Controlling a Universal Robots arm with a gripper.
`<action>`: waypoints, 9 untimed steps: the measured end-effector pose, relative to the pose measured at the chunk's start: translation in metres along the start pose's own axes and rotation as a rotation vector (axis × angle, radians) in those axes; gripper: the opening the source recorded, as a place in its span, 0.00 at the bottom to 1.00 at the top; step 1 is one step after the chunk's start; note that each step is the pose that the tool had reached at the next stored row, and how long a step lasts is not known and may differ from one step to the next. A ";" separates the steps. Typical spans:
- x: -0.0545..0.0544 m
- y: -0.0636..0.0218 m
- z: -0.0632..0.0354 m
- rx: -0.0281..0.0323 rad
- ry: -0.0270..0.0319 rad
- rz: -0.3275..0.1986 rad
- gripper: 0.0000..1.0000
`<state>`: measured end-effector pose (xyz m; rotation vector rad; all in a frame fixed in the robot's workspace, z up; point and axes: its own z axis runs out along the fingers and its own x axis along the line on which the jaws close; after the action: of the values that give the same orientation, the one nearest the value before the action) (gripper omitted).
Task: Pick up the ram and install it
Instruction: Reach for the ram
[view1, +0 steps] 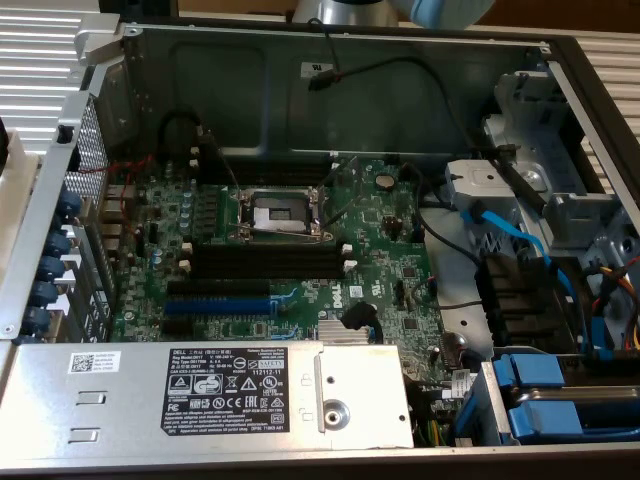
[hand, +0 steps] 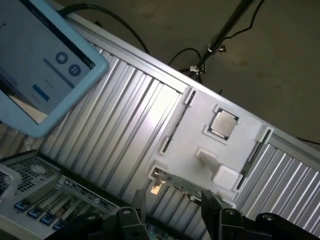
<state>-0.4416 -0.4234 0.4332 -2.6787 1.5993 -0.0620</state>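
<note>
In the wrist view the ram (hand: 176, 183), a thin green stick, lies along the near edge of a white holder plate (hand: 192, 135). My gripper (hand: 175, 201) hangs just short of it, its two dark fingers (hand: 140, 207) apart and nothing gripped between them. Whether the fingers touch the ram I cannot tell. In the exterior view the open computer case shows the green motherboard (view1: 395, 235) with its long black memory slots (view1: 265, 260), which stand bare.
The white plate also carries a square silver processor (hand: 223, 123) and a white block (hand: 220, 172). A tablet (hand: 40, 65) leans over the ribbed metal surface (hand: 120, 120). The case's rear ports (hand: 35, 207) sit close by. A blue expansion slot (view1: 215, 303) and power supply (view1: 240, 390) lie near the memory slots.
</note>
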 end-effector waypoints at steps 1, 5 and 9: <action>0.001 0.0020 0.0004 0.0003 0.0000 0.000 0.56; 0.005 0.0110 0.0049 -0.0001 0.0004 0.017 0.56; 0.006 0.0112 0.0103 -0.0019 0.0034 0.097 0.56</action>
<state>-0.4484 -0.4336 0.4226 -2.5996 1.7277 -0.0634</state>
